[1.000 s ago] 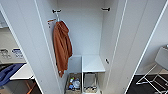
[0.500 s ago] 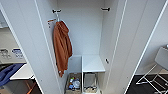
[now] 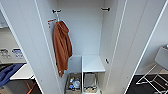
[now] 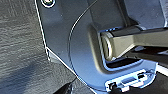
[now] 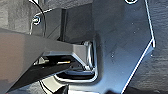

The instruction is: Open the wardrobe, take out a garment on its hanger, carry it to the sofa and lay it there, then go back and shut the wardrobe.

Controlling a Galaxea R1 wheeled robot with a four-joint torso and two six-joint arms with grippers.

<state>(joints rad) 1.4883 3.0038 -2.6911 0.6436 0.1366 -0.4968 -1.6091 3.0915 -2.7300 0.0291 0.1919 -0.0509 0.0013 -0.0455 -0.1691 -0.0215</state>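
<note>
Wardrobe (image 3: 82, 32) stands open, both doors swung wide, its long axis vertical and the opening facing the camera. Only an orange hoodie (image 3: 62, 47) hangs inside, at about 10 o'clock, on a hook (image 3: 56, 11); low shelf (image 3: 93, 63) and bins (image 3: 73, 83) sit around 6 o'clock. No white T-shirt in there, so this is probably the close-up step, though the view is soft. Closing calls for reaching both door edges. Can't tell the state of either claw.

- Left wrist's dark mounting plate (image 4: 75, 47) and pale jointed bar (image 4: 135, 42) hang above a dark, grained floor.
- Right wrist's dark plate (image 5: 120, 42) and grey bar (image 5: 32, 50) sit likewise; fingers indistinguishable on either arm.
</note>
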